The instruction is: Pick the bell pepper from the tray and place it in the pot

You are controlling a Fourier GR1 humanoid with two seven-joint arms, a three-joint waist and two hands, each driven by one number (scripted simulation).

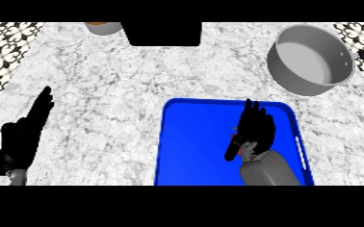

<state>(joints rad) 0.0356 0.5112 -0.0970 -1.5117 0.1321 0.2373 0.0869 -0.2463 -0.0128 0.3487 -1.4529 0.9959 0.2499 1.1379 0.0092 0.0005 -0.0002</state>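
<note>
The blue tray (192, 144) lies at the counter's front, right of centre. My right hand (257, 127) is over its right half, fingers pointing away and bent downward. Only small red slivers of the bell pepper (240, 148) show between the thumb and the palm; the hand hides the rest and is not yet closed round it. The grey pot (334, 84) stands at the back right, beyond the tray, with nothing visible inside. My left hand (25, 134) rests open at the left edge, fingers straight.
A black block (162, 33) sits at the back centre. Next to it, on the left, is a grey container with an orange-brown top (104, 27), cut off by the view's top. Patterned floor patches show at both back corners.
</note>
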